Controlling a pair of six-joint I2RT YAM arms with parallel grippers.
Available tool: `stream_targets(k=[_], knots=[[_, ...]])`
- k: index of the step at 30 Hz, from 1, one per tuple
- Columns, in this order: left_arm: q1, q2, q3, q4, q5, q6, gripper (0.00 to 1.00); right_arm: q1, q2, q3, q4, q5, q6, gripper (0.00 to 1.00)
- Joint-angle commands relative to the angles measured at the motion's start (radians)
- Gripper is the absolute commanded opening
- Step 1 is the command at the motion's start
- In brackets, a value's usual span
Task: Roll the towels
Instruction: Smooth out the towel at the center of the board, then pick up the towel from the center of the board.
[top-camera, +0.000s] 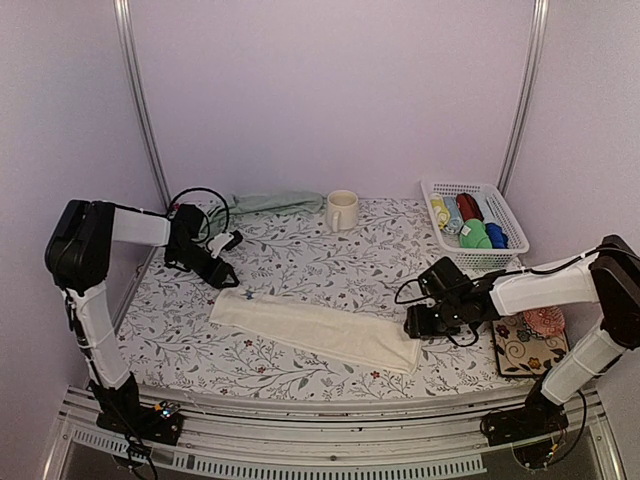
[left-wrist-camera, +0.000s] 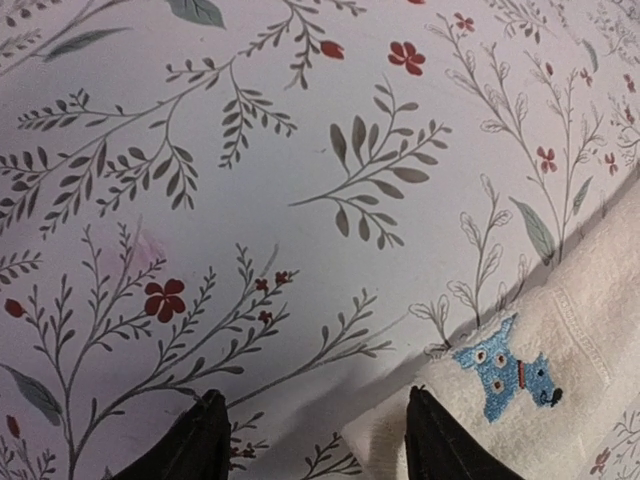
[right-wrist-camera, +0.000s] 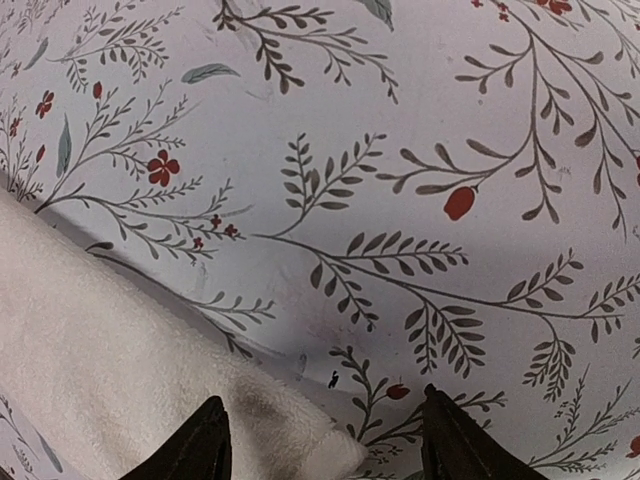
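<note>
Cream terry towel (top-camera: 318, 334), folded into a long narrow strip, lies flat on the floral-printed tablecloth (top-camera: 300, 255) in the near middle of the table, running from left to lower right. Its left end carries a small blue embroidered dog (left-wrist-camera: 506, 374), seen in the left wrist view.

The left gripper (top-camera: 228, 279) hangs at that left end with its black fingers (left-wrist-camera: 198, 442) spread wide. The towel's corner (left-wrist-camera: 420, 420) reaches in beside the right-hand fingertip; whether they touch cannot be told.

The right gripper (top-camera: 412, 326) sits at the opposite end of the strip, also spread open and holding nothing. In the right wrist view the towel's end (right-wrist-camera: 130, 380) lies below the left fingertip (right-wrist-camera: 195, 445), and its corner pokes into the gap between the two.

A pale sage green towel (top-camera: 268, 202) lies crumpled at the back edge of the table, just left of a cream mug (top-camera: 342, 210). A white plastic basket (top-camera: 480, 259) at the back right holds rolled cloths in yellow, red, green and blue. A dark patterned mat (top-camera: 525, 350) lies at the table's right edge, beneath the right arm.
</note>
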Motion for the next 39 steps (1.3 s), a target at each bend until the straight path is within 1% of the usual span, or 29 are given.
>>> stream_targets(k=[1, 4, 10, 15, 17, 24, 29, 31, 33, 35, 37, 39], knots=[[0.001, 0.049, 0.029, -0.051, 0.027, -0.001, 0.6, -0.008, 0.009, -0.027, 0.053, -0.031, 0.06, 0.65], [0.002, 0.058, 0.027, -0.067, 0.042, 0.0, 0.58, -0.009, 0.02, -0.037, 0.076, -0.056, 0.069, 0.63], [0.003, 0.059, 0.016, -0.091, 0.072, 0.006, 0.46, -0.009, 0.026, -0.046, 0.082, -0.087, 0.065, 0.57], [0.007, 0.047, 0.006, -0.122, 0.106, 0.019, 0.45, -0.008, -0.013, -0.073, 0.061, -0.102, 0.067, 0.57], [0.006, 0.036, -0.002, -0.126, 0.121, 0.023, 0.44, -0.009, -0.031, -0.088, 0.067, -0.109, 0.071, 0.57], [0.007, 0.032, -0.003, -0.145, 0.158, 0.039, 0.26, -0.008, -0.004, -0.105, 0.115, -0.137, 0.075, 0.49], [0.008, 0.048, -0.005, -0.14, 0.172, 0.043, 0.1, -0.008, 0.036, -0.096, 0.131, -0.134, 0.072, 0.37], [0.008, 0.051, -0.005, -0.134, 0.179, 0.04, 0.0, -0.009, 0.039, -0.095, 0.135, -0.132, 0.07, 0.3], [0.008, 0.05, -0.005, -0.127, 0.187, 0.039, 0.0, -0.008, 0.036, -0.089, 0.129, -0.118, 0.072, 0.21], [0.009, 0.04, -0.006, -0.117, 0.202, 0.035, 0.0, -0.008, 0.025, -0.086, 0.124, -0.099, 0.072, 0.05], [0.011, 0.029, -0.014, -0.091, 0.21, 0.024, 0.0, -0.009, 0.012, -0.072, 0.106, -0.062, 0.072, 0.03], [0.013, -0.036, -0.037, -0.031, 0.203, -0.003, 0.0, -0.008, -0.005, -0.051, 0.092, -0.018, 0.067, 0.02]])
